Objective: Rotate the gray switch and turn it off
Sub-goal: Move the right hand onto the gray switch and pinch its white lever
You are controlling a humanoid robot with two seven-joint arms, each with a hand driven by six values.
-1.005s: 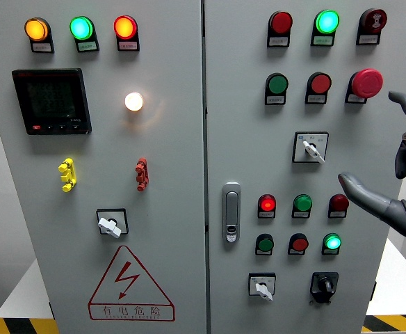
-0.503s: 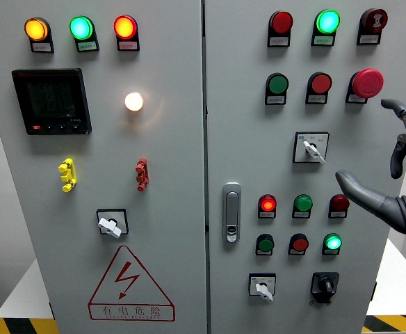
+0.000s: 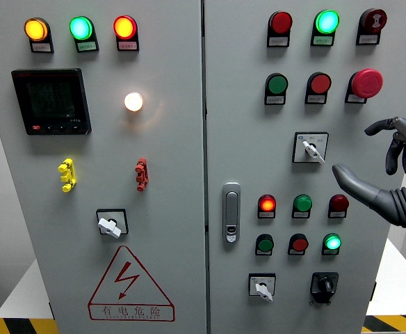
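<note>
Three grey rotary switches sit on the cabinet. One (image 3: 311, 147) is on the right door's upper middle, one (image 3: 262, 287) is near that door's bottom, and one (image 3: 110, 224) is on the left door. All three knobs point down to the right. My right hand (image 3: 356, 152) comes in from the right edge, level with the upper right-door switch and just right of it. It does not touch the switch. Its thumb (image 3: 352, 184) stretches left, and the curved fingers (image 3: 391, 129) are spread and hold nothing. The left hand is out of view.
A red mushroom stop button (image 3: 366, 83) sits above the hand. Rows of red and green lamps and buttons (image 3: 302, 204) lie below the upper switch. A black rotary switch (image 3: 324, 284) is at the lower right and a door latch (image 3: 231, 212) sits mid-panel. On the left door are a display (image 3: 51, 101) and a warning triangle (image 3: 130, 285).
My right hand has moved left toward the upper right-door switch. Its raised fingers have come down and bent forward. No switch knob has turned.
</note>
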